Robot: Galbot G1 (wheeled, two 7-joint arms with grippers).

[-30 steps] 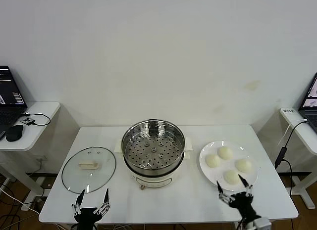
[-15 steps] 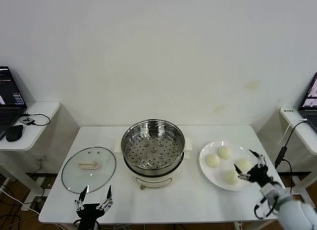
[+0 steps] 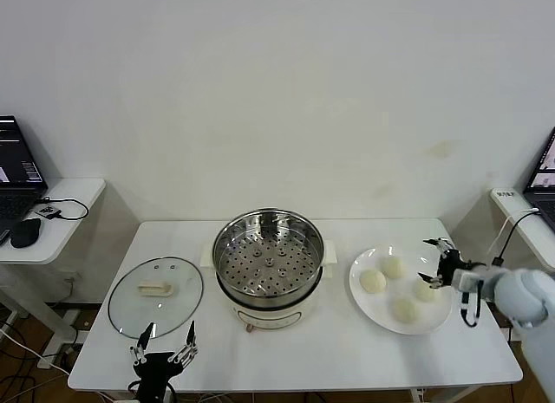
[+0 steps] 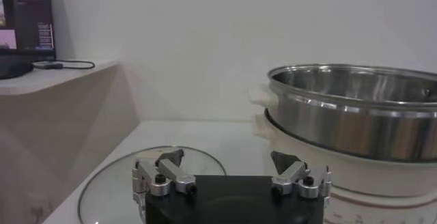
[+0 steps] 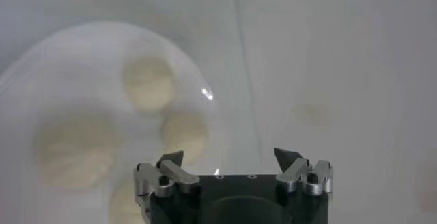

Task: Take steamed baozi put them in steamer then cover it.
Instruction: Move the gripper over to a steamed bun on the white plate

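Both arms low, right fingers spread above baozi.

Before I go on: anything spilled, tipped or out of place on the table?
Nothing stands out. All four steamed baozi sit on the white plate, the steamer stands upright and empty, and the cover lies flat on the table beside it. The right gripper is open above the plate; the left gripper is open near the table's front edge.

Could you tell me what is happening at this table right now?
The right tool is open and empty above the far right edge of the plate, where all four baozi lie. The steamer stands uncovered, its cover flat on the table. The left tool waits open at the near edge.
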